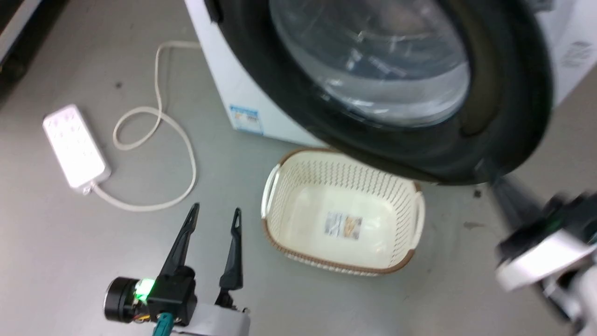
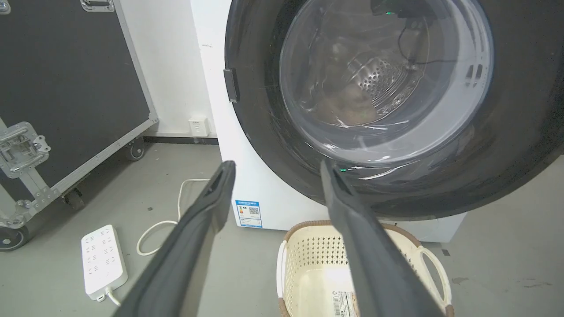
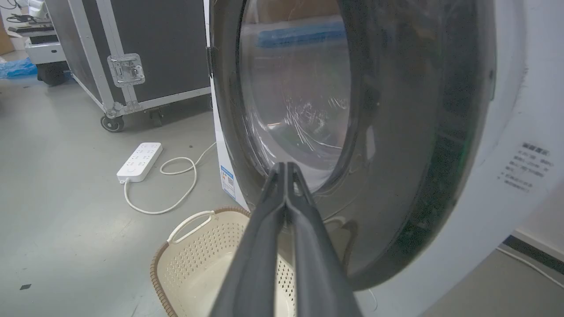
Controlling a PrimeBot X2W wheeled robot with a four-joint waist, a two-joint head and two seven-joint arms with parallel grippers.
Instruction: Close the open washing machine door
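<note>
At the far edge of the floor, big white washing machine [image 1: 224, 79] [image 2: 211, 110] [image 3: 506, 198], small blue label [image 1: 245, 119] [image 2: 249, 213] [image 3: 227, 180] low on its front. Across the porthole, the washing machine door [image 1: 503, 116] [image 2: 506, 154] [image 3: 396, 176]: glossy black ring round a bulging clear bowl, perforated steel drum visible through the glass from the left wrist. Seen at a slant from the right wrist, still partly open, its right edge well clear of the white front panel; not latched. Just under the door's lower rim, on the floor, cream perforated basket [image 1: 298, 186] [image 2: 304, 251] [image 3: 198, 246] with a brown rim and a printed sticker on its bottom. Right pincer [image 1: 485, 170] [image 3: 286, 165]: fingers pressed together, tips up against the lower part of the door's outer face; blurred in the head view, reaching up from the lower right to the door's bottom rim. Left pincer [image 1: 216, 209] [image 2: 278, 165]: fingers spread apart, low over the floor just left of the basket, apart from the door, pointing toward the machine. Further left on the floor, white power strip [image 1: 74, 144] [image 2: 103, 259] [image 3: 139, 160], its cord [image 1: 186, 149] looped toward the machine's left corner. Beyond that, black flight case [image 2: 66, 79] [image 3: 145, 44] on castors.
</note>
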